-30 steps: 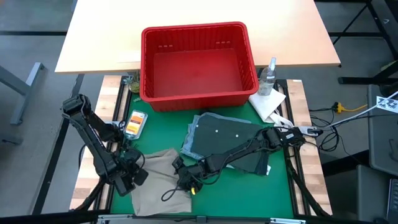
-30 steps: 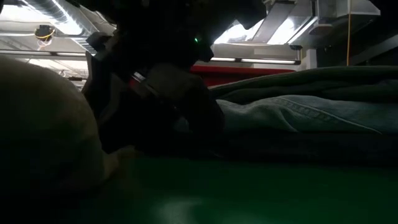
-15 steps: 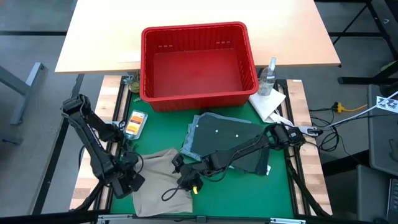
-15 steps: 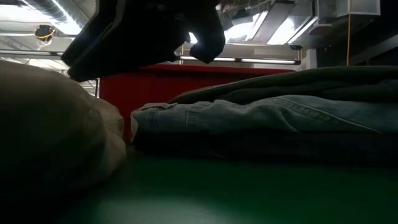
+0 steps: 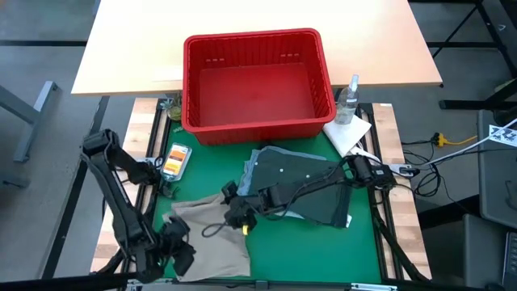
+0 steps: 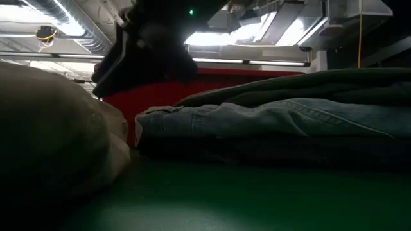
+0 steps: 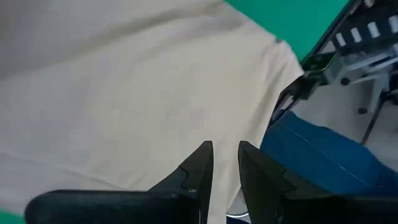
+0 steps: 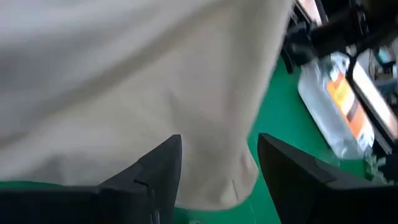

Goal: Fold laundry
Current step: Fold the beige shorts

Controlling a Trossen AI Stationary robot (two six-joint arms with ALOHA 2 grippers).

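1. Hovering at the table's near-left corner, the left gripper (image 5: 179, 252) sits over the near edge of the beige khaki piece (image 5: 208, 234); in its wrist view the fingers (image 7: 198, 167) stand a narrow gap apart with nothing between them.
2. Spreading across the near-left of the green mat (image 5: 307, 250), the khaki lies rumpled, the right arm's dark cable looped above it.
3. Reaching in low from the right side, the right gripper (image 5: 236, 215) is at the khaki's far-right edge, jaws wide apart, cloth showing beneath them but not pinched.
4. Just behind, the dark olive green piece (image 5: 303, 179) lies on the light blue denim (image 5: 252, 184), folded in a stack.
5. Farther left, a small orange-labelled packet (image 5: 175, 160) rests on the mat.
6. At the back stands the red basket (image 5: 257, 84), with a clear bottle (image 5: 348, 100) and white cloth (image 5: 349, 134) to its right.
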